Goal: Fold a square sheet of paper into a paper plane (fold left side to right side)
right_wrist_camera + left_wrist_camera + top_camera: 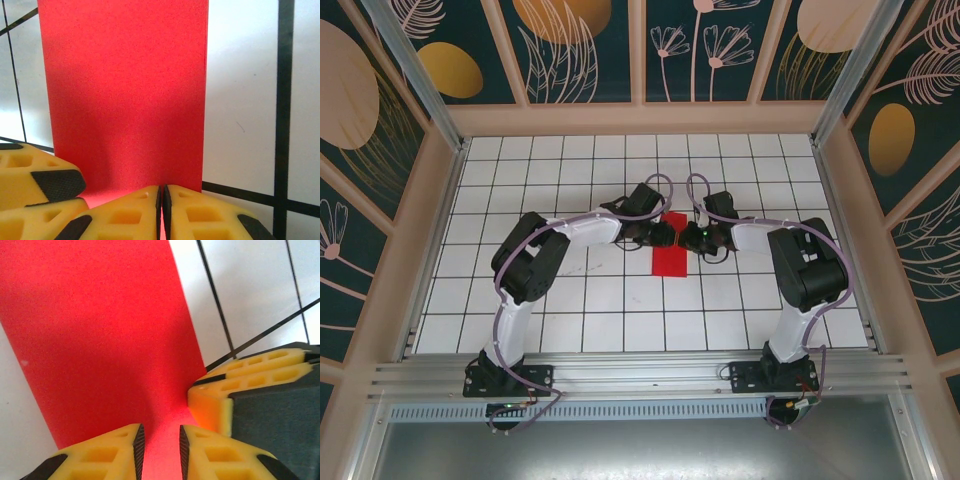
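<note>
The left gripper [663, 234] and right gripper [692, 238] almost meet in the middle of the overhead frame, over the upper end of the red sheet [671, 260], closing it off from both sides. The tiled table [570, 330] lies open at lower centre below the sheet, and across the upper rows.

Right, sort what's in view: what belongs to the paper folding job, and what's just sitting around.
Belongs to the job: red paper; left tool; right tool.
Just there: tiled table; patterned walls; metal rail.
</note>
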{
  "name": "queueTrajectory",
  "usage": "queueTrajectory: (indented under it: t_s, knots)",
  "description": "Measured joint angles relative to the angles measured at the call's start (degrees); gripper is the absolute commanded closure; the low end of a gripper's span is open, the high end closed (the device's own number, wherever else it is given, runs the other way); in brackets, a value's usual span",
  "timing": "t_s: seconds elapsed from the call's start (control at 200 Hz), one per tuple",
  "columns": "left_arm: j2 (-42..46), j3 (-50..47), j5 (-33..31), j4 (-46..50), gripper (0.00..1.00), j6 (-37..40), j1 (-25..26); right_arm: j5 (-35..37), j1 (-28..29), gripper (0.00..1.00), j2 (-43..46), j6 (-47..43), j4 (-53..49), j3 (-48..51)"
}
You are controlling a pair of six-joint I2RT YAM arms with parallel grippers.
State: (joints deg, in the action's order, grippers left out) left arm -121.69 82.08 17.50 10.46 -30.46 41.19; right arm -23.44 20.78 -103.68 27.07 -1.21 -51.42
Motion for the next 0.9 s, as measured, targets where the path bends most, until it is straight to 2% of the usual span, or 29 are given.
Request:
queueTrajectory:
  t_s: [0.51, 0.901]
  knots:
    - [-0.04, -3.65, -0.35, -2.80, 0.78, 0.24, -1.42, -0.02, 0.00, 0.86, -0.09, -0.20, -0.26, -0.09]
    - [5.27, -8.63, -0.90, -4.24, 0.81, 0.92, -4.72, -0.04, 0.02, 0.86, -0.11, -0.20, -0.31, -0.20]
